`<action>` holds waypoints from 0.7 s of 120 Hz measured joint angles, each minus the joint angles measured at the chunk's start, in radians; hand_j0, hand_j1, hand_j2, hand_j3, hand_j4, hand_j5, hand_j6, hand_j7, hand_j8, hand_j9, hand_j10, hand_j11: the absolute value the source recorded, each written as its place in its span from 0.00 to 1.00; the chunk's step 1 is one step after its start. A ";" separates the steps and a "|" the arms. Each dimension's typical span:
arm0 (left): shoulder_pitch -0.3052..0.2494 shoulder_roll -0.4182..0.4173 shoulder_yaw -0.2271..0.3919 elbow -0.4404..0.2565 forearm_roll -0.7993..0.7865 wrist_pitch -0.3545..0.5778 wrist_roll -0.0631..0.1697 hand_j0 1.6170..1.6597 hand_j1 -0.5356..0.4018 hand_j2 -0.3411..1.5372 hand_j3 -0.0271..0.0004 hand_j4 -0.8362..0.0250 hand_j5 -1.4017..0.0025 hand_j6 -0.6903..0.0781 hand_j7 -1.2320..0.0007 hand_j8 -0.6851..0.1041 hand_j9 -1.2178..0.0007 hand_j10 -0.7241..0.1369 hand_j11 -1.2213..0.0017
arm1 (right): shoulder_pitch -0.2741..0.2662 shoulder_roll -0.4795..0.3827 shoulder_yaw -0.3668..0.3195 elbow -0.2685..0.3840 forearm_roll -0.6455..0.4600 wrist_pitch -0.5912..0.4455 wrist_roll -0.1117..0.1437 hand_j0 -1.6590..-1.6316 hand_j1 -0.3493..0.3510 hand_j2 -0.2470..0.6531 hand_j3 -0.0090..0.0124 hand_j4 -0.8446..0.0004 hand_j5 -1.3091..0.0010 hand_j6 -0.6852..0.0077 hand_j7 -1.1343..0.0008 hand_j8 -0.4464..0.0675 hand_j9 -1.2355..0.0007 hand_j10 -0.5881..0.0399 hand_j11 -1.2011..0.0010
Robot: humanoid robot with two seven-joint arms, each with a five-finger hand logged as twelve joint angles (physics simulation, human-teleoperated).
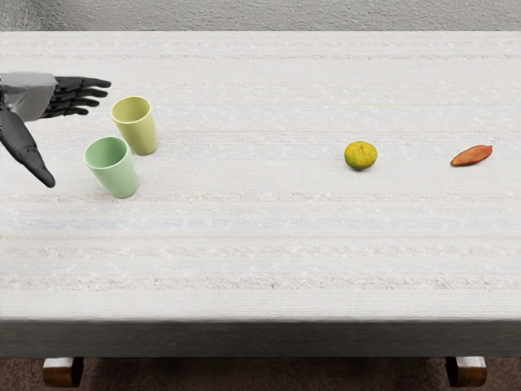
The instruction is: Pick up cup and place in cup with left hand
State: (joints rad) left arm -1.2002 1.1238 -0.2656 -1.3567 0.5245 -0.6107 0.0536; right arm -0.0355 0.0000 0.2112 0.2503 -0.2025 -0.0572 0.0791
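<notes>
Robot hand, left (34, 99): seen entering from the left edge; fingers extended, thumb spread apart, nothing gripped.
Green cup (119, 174): one; stood upright on the bench (260, 244), near the robot hand; mouth directed upward, long axis vertical.
Yellow cup (139, 133): one; placed just beside the green cup, on its far right side, where access is partly obstructed; mouth directed upward, long axis vertical.
Cup count: two.
Citrus fruit (361, 155): one; positioned well apart from both cups.
Orange-red tuber (472, 155): one; laid flat at the right, axis slanted toward the far right.
</notes>
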 joint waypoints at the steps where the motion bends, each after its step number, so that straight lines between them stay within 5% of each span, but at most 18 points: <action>1: -0.001 0.000 0.000 -0.001 0.001 0.000 0.000 0.89 0.94 0.18 0.99 0.96 1.00 0.89 1.00 0.86 1.00 0.84 1.00 | 0.000 0.000 0.000 0.000 0.000 -0.001 0.000 0.14 0.05 0.27 0.42 0.97 0.97 0.95 0.97 0.82 0.97 0.89 0.97; 9: -0.014 -0.002 0.001 -0.003 0.010 0.000 0.008 0.91 0.94 0.18 0.99 0.96 1.00 0.89 1.00 0.86 1.00 0.84 1.00 | -0.001 0.000 0.001 -0.001 0.000 -0.005 0.003 0.11 0.05 0.27 0.42 0.97 0.97 0.95 0.97 0.82 0.97 0.89 0.97; 13: -0.043 -0.037 0.001 0.004 0.014 0.000 0.038 0.92 0.94 0.18 0.99 0.96 1.00 0.89 1.00 0.86 1.00 0.84 1.00 | 0.000 0.000 0.001 -0.001 0.000 -0.007 0.004 0.10 0.05 0.27 0.42 0.97 0.97 0.95 0.97 0.82 0.97 0.89 0.97; 16: -0.078 -0.101 0.001 0.016 0.016 0.000 0.086 0.92 0.94 0.18 0.99 0.96 1.00 0.89 1.00 0.86 1.00 0.84 1.00 | 0.000 0.000 0.001 -0.001 0.000 -0.007 0.005 0.09 0.05 0.27 0.42 0.97 0.97 0.95 0.97 0.82 0.97 0.89 0.97; 27: -0.167 -0.262 0.001 0.064 0.056 0.000 0.341 0.94 0.94 0.18 0.99 0.97 1.00 0.89 1.00 0.86 1.00 0.84 1.00 | 0.000 0.000 0.000 -0.002 0.000 -0.009 0.007 0.07 0.05 0.27 0.42 0.97 0.97 0.95 0.97 0.82 0.97 0.89 0.97; 33: -0.189 -0.321 0.001 0.081 0.117 0.000 0.423 0.94 0.94 0.18 0.99 0.97 1.00 0.89 1.00 0.86 1.00 0.84 1.00 | 0.000 0.000 -0.001 -0.002 0.000 -0.010 0.007 0.06 0.05 0.27 0.42 0.97 0.97 0.95 0.97 0.82 0.97 0.89 0.97; 39: -0.209 -0.380 0.002 0.092 0.183 0.000 0.474 0.95 0.94 0.18 0.99 0.97 1.00 0.89 1.00 0.86 1.00 0.84 1.00 | -0.001 0.000 -0.001 -0.002 0.000 -0.010 0.008 0.06 0.05 0.27 0.42 0.97 0.97 0.95 0.97 0.82 0.97 0.89 0.97; 55: -0.207 -0.475 0.006 0.108 0.435 0.020 0.534 0.95 0.94 0.18 0.99 0.97 1.00 0.89 1.00 0.86 1.00 0.84 1.00 | -0.002 0.000 -0.001 -0.001 -0.001 -0.010 0.008 0.05 0.05 0.27 0.42 0.97 0.97 0.95 0.97 0.82 0.97 0.89 0.97; 84: -0.211 -0.587 0.043 0.255 0.627 0.115 0.555 0.96 0.94 0.18 0.99 0.97 1.00 0.89 1.00 0.86 1.00 0.84 1.00 | -0.004 0.000 -0.002 0.000 -0.001 -0.010 0.008 0.04 0.05 0.27 0.42 0.97 0.97 0.95 0.97 0.82 0.97 0.89 0.97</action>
State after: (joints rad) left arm -1.4111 0.5370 -0.2224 -1.1015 1.1511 -0.4960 0.6086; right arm -0.0394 0.0000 0.2096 0.2500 -0.2040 -0.0675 0.0874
